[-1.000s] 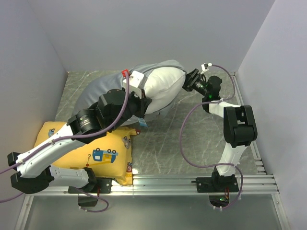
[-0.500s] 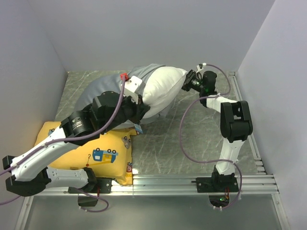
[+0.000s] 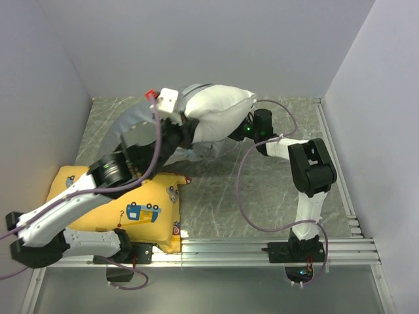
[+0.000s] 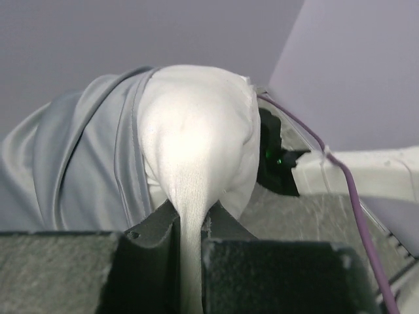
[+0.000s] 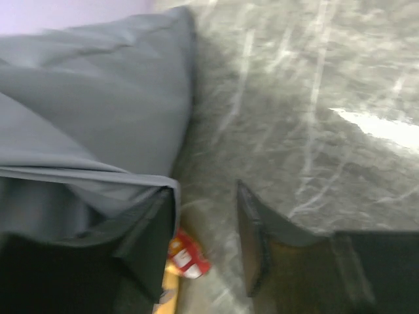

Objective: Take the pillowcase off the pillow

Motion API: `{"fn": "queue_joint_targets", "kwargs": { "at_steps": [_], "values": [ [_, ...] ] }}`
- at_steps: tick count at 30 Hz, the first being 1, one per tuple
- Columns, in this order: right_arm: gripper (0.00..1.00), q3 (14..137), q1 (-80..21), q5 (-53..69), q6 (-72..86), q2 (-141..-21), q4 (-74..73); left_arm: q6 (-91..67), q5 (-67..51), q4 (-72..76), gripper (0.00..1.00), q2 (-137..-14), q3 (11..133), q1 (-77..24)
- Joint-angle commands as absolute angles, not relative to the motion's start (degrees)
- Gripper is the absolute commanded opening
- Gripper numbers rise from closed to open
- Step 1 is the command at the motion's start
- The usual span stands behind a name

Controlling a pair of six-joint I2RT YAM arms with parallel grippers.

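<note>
Two jobs: left fingers [image 4: 72, 271] pinch pillow [image 4: 196, 150], so the empty, half-open right fingers [image 5: 252, 239] should grab pillowcase [image 5: 98, 98] hem and tug.

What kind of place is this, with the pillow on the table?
Probably a robot test cell, not a bedroom: plain walls box in a marbled table, and two arms bolt to a metal rail.
</note>
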State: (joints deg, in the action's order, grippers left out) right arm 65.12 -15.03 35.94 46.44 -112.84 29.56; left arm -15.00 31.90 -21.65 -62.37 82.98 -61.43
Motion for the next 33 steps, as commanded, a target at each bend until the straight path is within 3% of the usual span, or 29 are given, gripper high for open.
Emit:
{"fn": "queue_joint_targets", "kwargs": {
  "at_steps": [1,6,11,16,23,26,27,30,33],
  "values": [
    [0.54,62.3,-15.2,23.8,40.9,-110.7,24.0,-12.8,33.2,-0.4,0.0,-67.8,91.1,-60.7],
    [0.64,52.7,-11.2,24.3,46.6,-102.0,29.5,-16.0,24.4,3.8,0.0,-76.9,90.6,-54.1],
    [0.68,47.0,-7.8,22.9,45.9,-92.9,22.9,-21.8,9.5,9.3,0.0,-82.5,83.8,-48.6],
    [0.68,41.2,-5.4,20.6,47.3,-85.4,19.5,-23.5,-0.8,10.4,0.0,-93.4,84.1,-48.3],
    [0.74,38.3,-3.6,12.1,44.0,-65.7,10.4,-26.4,-17.0,9.2,0.02,-106.3,88.9,-48.4],
    [0.77,40.0,-3.6,8.9,42.2,-61.0,5.7,-27.9,-14.7,11.8,0.34,-104.5,85.7,-48.4],
    [0.78,40.5,-3.4,8.6,41.3,-60.3,4.8,-28.1,-14.0,12.6,0.51,-103.6,84.7,-48.5],
    [0.79,42.4,-3.5,9.3,39.9,-59.3,2.5,-28.0,-10.7,11.6,0.65,-99.8,83.1,-48.5],
    [0.8,43.2,-3.4,10.8,38.8,-59.7,1.7,-28.6,-9.4,10.6,0.7,-95.9,82.4,-48.5]
  ]
}}
